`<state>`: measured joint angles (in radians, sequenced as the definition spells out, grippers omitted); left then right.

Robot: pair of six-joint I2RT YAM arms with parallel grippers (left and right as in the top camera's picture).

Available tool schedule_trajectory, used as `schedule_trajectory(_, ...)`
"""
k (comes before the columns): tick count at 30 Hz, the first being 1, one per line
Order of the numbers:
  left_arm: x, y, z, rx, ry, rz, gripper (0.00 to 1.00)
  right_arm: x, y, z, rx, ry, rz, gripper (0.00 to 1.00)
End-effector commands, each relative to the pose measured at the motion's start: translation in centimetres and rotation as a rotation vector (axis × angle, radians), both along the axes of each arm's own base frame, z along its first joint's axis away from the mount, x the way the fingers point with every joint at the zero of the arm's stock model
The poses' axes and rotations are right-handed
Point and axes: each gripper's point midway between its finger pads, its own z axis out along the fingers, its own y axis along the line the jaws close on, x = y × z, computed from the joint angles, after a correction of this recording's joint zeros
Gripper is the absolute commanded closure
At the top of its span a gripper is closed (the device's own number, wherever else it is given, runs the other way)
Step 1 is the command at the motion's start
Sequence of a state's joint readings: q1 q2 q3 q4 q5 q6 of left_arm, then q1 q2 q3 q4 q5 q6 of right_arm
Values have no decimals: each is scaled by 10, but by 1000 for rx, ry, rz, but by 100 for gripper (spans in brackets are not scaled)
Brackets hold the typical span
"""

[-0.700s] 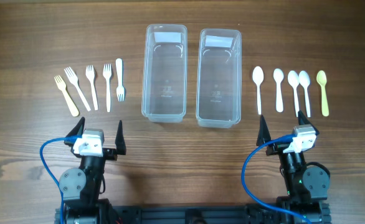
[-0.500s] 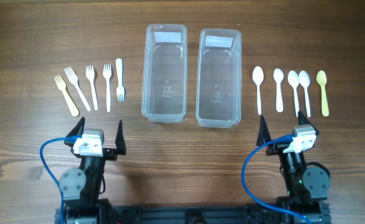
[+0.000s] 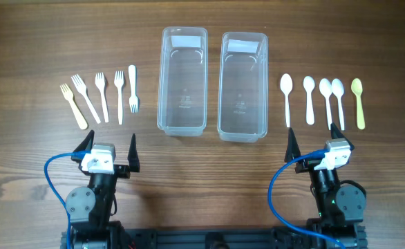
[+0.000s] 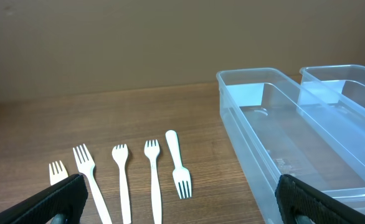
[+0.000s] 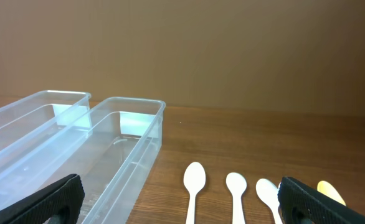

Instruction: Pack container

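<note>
Two clear plastic containers stand side by side at the table's centre, the left one [image 3: 183, 79] and the right one [image 3: 243, 84]; both are empty. Several plastic forks [image 3: 102, 97] lie in a row to their left, one cream and the rest white. Several plastic spoons [image 3: 323, 100] lie to their right, the outermost one [image 3: 358, 102] yellow-green. My left gripper [image 3: 110, 146] is open and empty near the front edge, below the forks [image 4: 151, 177]. My right gripper [image 3: 314, 142] is open and empty below the spoons [image 5: 194, 186].
Blue cables loop beside each arm base, one at the left [image 3: 54, 180] and one at the right [image 3: 278, 190]. The bare wooden table [image 3: 202, 173] stretches between the two arms and the containers.
</note>
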<state>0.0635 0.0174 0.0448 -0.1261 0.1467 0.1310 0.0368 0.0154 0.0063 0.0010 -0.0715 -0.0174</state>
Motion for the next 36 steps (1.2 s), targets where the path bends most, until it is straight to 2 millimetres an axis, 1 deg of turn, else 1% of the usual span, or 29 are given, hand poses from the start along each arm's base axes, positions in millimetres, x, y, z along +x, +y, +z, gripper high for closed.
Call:
schedule_trajectory(1, 0, 0, -2, 23, -7, 1, 0, 0, 2, 1, -6, -8, 11, 0)
schedule_trajectory(8, 0, 0, -2, 23, -7, 1, 0, 0, 2, 1, -8, -9, 10, 0)
schedule_trajectory(11, 0, 0, -2, 23, -7, 1, 0, 0, -4, 1, -44, -11, -26, 0)
schedule_trajectory(14, 0, 0, -2, 23, -7, 1, 0, 0, -4, 6, -67, -33, -27, 0)
schedule_trajectory(17, 0, 0, -2, 23, -7, 1, 0, 0, -5, 11, -12, -48, -29, 0)
schedule_trajectory(20, 0, 0, -2, 23, -7, 1, 0, 0, -18, 16, 144, -48, -102, 0)
schedule_trajectory(21, 0, 0, -2, 23, -7, 1, 0, 0, -19, 18, 154, -50, -107, 0)
schedule_trajectory(23, 0, 0, -2, 23, -7, 1, 0, 0, -21, 26, 117, -56, -119, 0)
schedule_trajectory(26, 0, 0, -2, 23, -7, 1, 0, 4, -20, 39, -8, -53, -122, 0)
schedule_trajectory(29, 0, 0, -2, 23, -7, 1, 0, 17, -21, 56, -71, -21, -125, 0)
schedule_trajectory(31, 0, 0, -2, 23, -7, 1, 0, 36, -20, 74, -82, 8, -122, 0)
schedule_trajectory(33, 0, 0, -2, 23, -7, 1, 0, 56, -18, 89, -85, 41, -118, 0)
schedule_trajectory(34, 0, 0, -2, 23, -7, 1, 0, 73, -18, 102, -88, 65, -117, 0)
schedule_trajectory(36, 0, 0, -2, 23, -7, 1, 0, 100, -15, 120, -90, 106, -105, 0)
